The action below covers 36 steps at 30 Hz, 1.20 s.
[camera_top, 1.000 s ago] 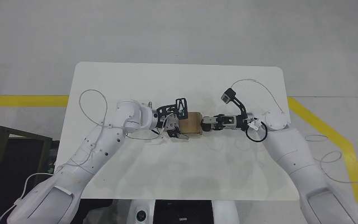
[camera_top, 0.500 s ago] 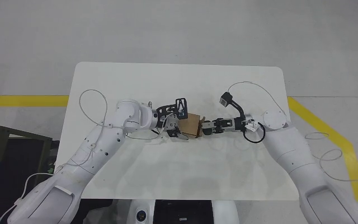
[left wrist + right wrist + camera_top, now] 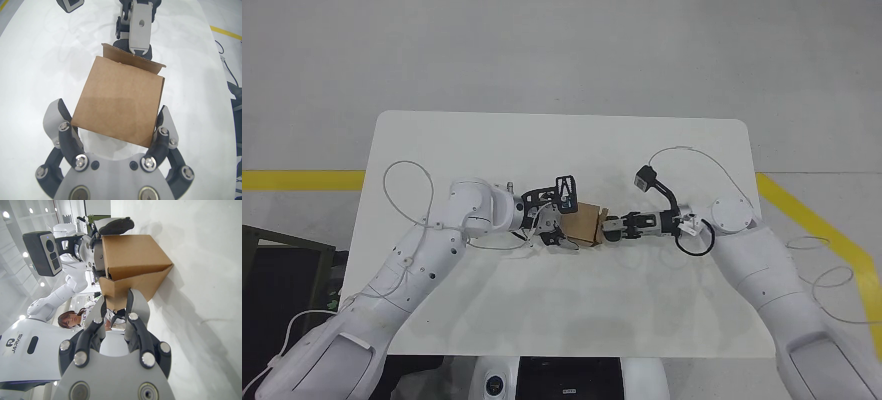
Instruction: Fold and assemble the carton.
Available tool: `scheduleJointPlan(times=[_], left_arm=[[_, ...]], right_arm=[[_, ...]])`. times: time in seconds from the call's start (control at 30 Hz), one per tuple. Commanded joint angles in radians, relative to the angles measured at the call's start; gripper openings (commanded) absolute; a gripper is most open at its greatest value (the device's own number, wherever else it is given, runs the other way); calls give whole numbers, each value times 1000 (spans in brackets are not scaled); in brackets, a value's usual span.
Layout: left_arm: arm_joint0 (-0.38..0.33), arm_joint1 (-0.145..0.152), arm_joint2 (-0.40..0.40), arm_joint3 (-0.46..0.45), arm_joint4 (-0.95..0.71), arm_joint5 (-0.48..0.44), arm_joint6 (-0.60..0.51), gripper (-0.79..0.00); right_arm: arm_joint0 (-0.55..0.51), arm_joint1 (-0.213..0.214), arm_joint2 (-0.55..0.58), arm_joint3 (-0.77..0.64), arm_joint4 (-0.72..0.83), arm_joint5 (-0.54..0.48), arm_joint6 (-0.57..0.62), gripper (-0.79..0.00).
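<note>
A small brown carton (image 3: 588, 223) sits in the middle of the white table (image 3: 542, 310), turned slightly askew. My left gripper (image 3: 560, 226) is open around its near end; in the left wrist view the carton (image 3: 119, 102) sits between both fingers of that gripper (image 3: 111, 109). My right gripper (image 3: 608, 228) meets the carton from the opposite side. In the right wrist view this gripper (image 3: 116, 297) is closing on a loose end flap (image 3: 117, 289) that stands out from the carton body (image 3: 132, 255). The same flap (image 3: 132, 60) shows with the right gripper (image 3: 140, 50) above it.
White cable loops hang off both arms, one at the left (image 3: 407, 185) and one at the right (image 3: 702, 150). The table has bare room all around the carton. A yellow floor line (image 3: 302, 180) runs past the table's sides.
My right gripper has moved down a little and closed further on the carton's end flap. The carton has turned slightly and shifted a little toward the left gripper, which has stayed put.
</note>
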Motion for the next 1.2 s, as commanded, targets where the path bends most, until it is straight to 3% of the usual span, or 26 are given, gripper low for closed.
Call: scheduleJointPlan(times=[0.0,1.17], left_arm=[[0,0,-1,-1,0,-1,0,0],[6,-2,-5,-4,9,-9,5,0]], right_arm=[[1,0,0,0,-5,2,-1,-696],[46,-21,-16,1,-53,4,-4,-745]])
